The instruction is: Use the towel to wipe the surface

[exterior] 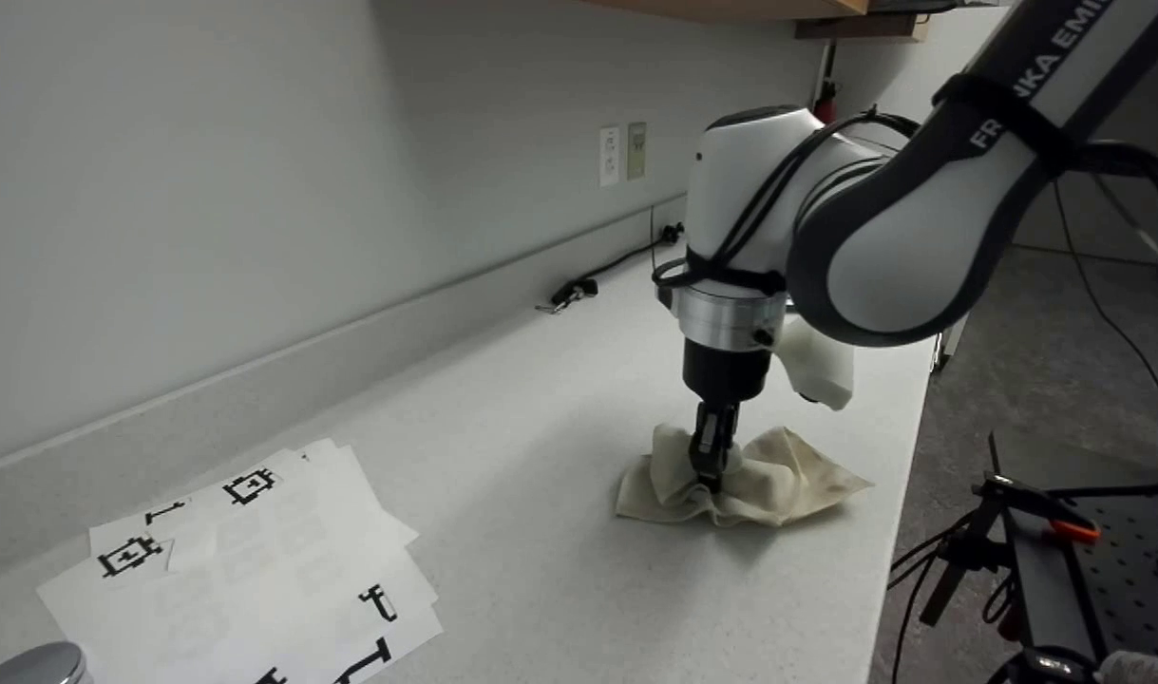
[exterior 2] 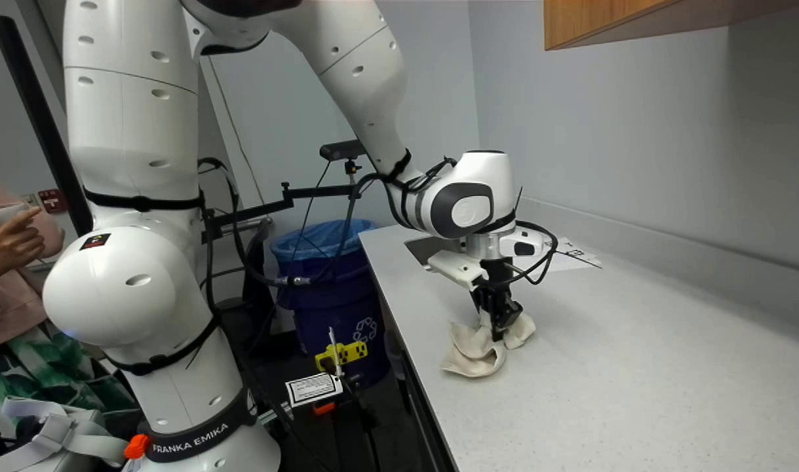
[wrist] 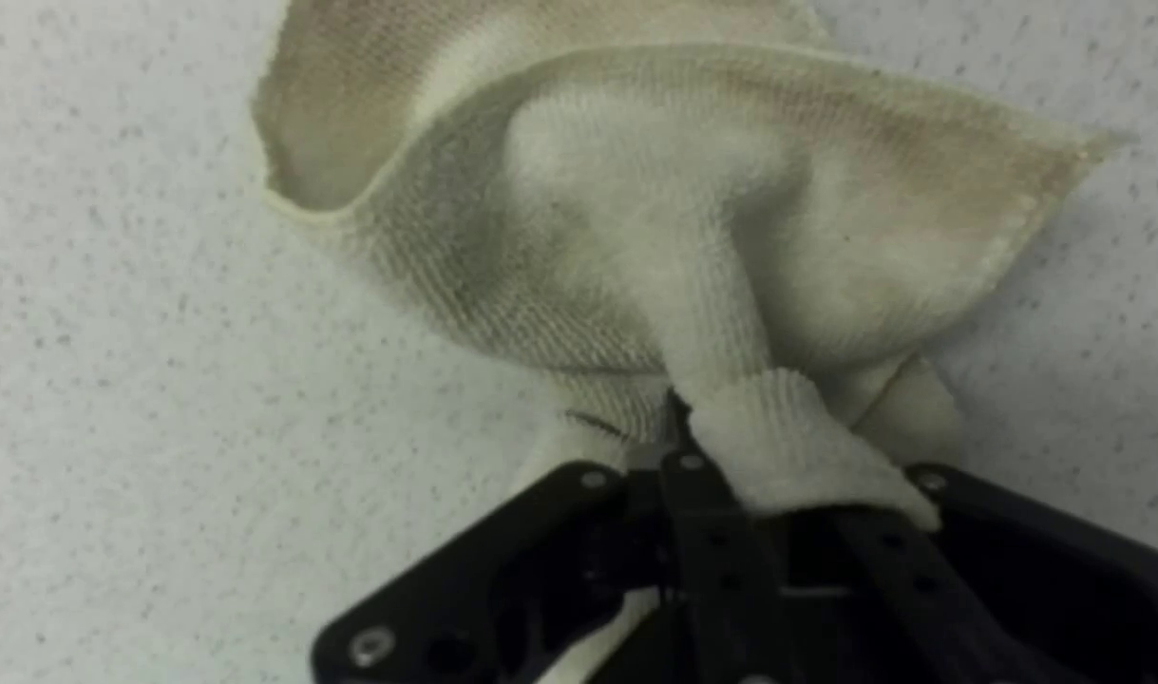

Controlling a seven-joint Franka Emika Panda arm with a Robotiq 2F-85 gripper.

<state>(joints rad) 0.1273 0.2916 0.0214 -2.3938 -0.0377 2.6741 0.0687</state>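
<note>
The towel (exterior: 783, 480) is cream-coloured and crumpled, lying on the pale speckled counter (exterior: 541, 579). It also shows on the counter in an exterior view (exterior 2: 474, 354) and fills the middle of the wrist view (wrist: 626, 209), with faint brownish stains. My gripper (exterior: 710, 470) points straight down into the bunched towel, and also shows so in an exterior view (exterior 2: 499, 328). In the wrist view the gripper (wrist: 707, 442) has its fingers close together with a fold of towel pinched between them. A flap of towel hides part of the fingertips there. The rest of the towel spreads on the counter.
White paper sheets (exterior: 246, 560) with black marks lie on the counter. A wall (exterior: 256, 190) runs along its back, with a cable and clip (exterior: 574, 290) near it. A wooden cabinet (exterior 2: 635, 23) hangs above. The counter's open edge is close to the towel.
</note>
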